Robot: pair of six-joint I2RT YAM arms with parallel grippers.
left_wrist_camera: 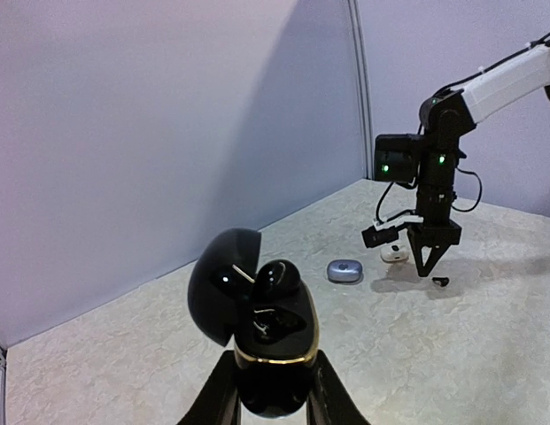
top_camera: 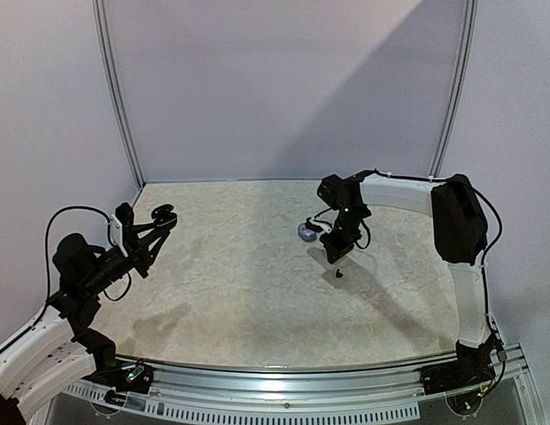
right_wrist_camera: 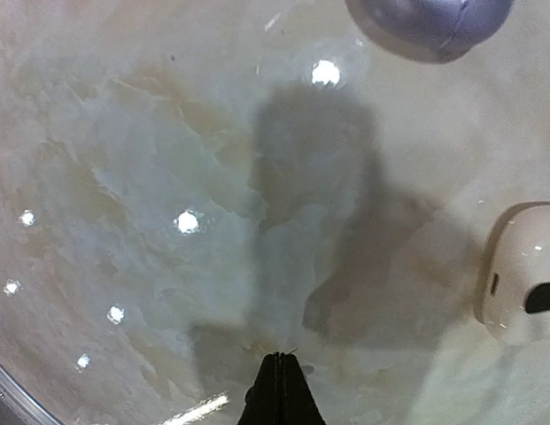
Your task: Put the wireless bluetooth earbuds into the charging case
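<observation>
A tiny black earbud (top_camera: 339, 274) lies on the pale marbled table (top_camera: 239, 301), close to the right gripper (top_camera: 336, 258), whose fingers are pressed together, empty. Another glossy black earbud (left_wrist_camera: 275, 278) sits in the open black gold-rimmed charging case (left_wrist_camera: 273, 341), which the left gripper (left_wrist_camera: 273, 381) pinches narrowly. A grey-blue pebble-shaped case (left_wrist_camera: 344, 271) and a white rounded case (left_wrist_camera: 394, 253) lie nearby.
</observation>
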